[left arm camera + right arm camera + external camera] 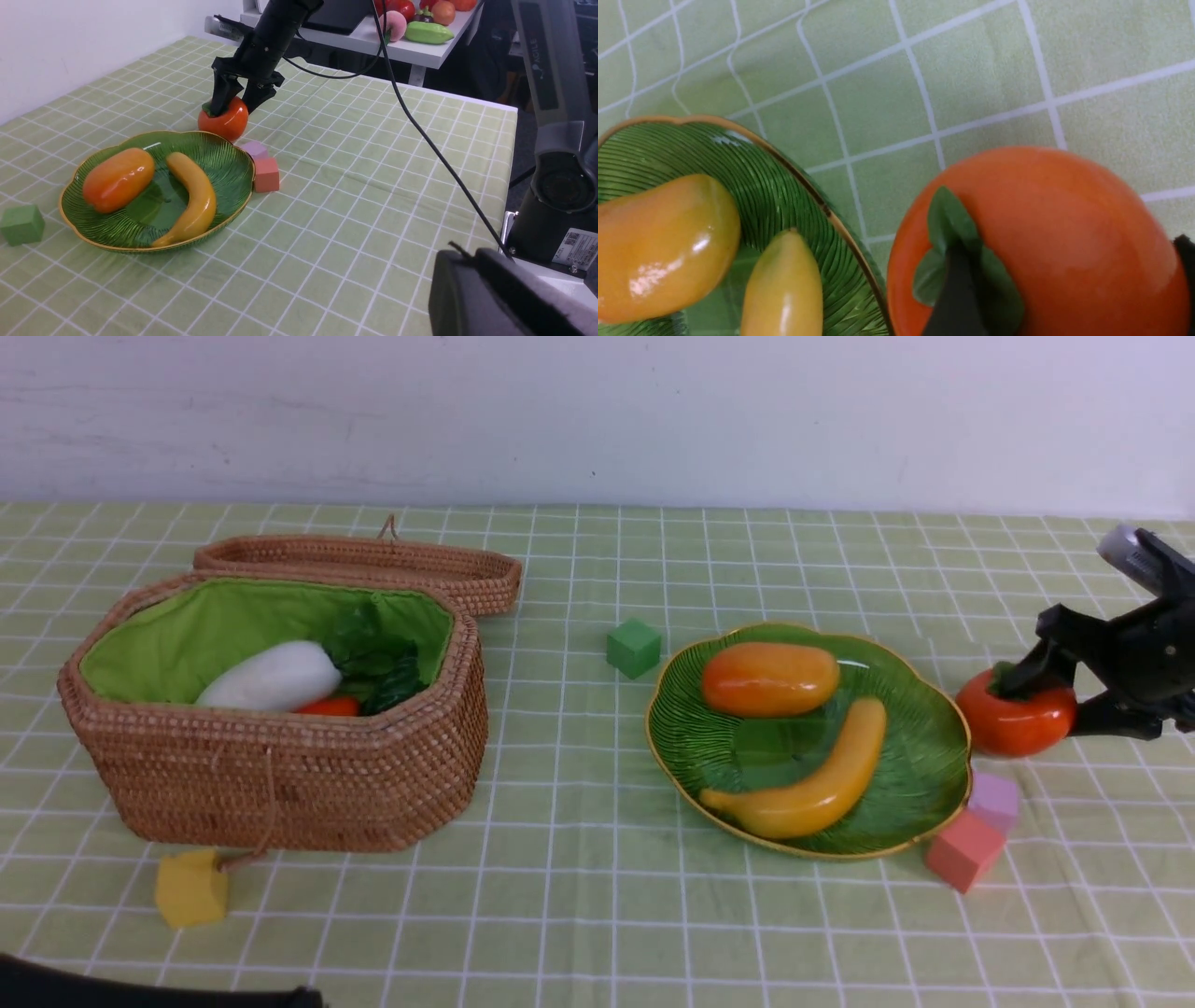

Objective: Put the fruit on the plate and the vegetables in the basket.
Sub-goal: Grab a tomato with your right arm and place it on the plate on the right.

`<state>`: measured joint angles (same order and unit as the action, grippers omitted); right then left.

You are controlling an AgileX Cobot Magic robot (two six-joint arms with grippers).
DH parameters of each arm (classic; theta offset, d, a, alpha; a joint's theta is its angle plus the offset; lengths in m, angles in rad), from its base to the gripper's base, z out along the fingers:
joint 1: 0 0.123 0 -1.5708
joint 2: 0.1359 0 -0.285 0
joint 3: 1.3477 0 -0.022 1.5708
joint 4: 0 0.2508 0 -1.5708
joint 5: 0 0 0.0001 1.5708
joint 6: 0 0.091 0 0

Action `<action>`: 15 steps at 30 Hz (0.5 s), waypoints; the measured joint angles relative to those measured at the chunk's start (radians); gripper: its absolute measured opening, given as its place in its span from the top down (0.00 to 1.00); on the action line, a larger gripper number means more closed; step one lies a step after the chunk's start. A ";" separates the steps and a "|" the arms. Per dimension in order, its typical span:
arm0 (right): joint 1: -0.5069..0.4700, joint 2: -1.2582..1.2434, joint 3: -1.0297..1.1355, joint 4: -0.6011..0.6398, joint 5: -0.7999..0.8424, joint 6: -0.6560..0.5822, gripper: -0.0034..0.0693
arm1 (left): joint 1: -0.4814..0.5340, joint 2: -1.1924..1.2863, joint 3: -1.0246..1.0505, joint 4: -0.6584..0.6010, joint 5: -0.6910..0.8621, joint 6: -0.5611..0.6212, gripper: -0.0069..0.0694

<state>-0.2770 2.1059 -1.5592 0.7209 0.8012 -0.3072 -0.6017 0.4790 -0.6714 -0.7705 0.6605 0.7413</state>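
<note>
Persimmon (pixel 1016 719) on cloth at 3 o'clock of plate (pixel 920 784), outside it. Right gripper (pixel 1050 695) jaws spread, straddling persimmon, one finger (pixel 955 298) on its leafy cap. Left gripper (pixel 495 298) pressed together, empty.

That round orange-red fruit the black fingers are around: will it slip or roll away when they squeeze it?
The persimmon looks glossy and hard, so it may well slip between the fingers. Being round, it would probably roll on the flat cloth if nudged. One finger sits on the leafy cap, which may add grip.
</note>
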 joint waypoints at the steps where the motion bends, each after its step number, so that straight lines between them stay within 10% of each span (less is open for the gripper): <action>1: 0.000 0.001 0.000 0.002 0.000 -0.004 0.24 | 0.000 0.000 0.000 0.000 -0.001 0.000 0.89; 15: 0.004 -0.205 0.010 -0.107 0.053 -0.021 0.24 | 0.000 0.000 0.000 0.031 -0.011 0.000 0.88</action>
<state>-0.2729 1.9011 -1.5495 0.6143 0.8546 -0.3284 -0.6017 0.4790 -0.6714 -0.7394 0.6499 0.7411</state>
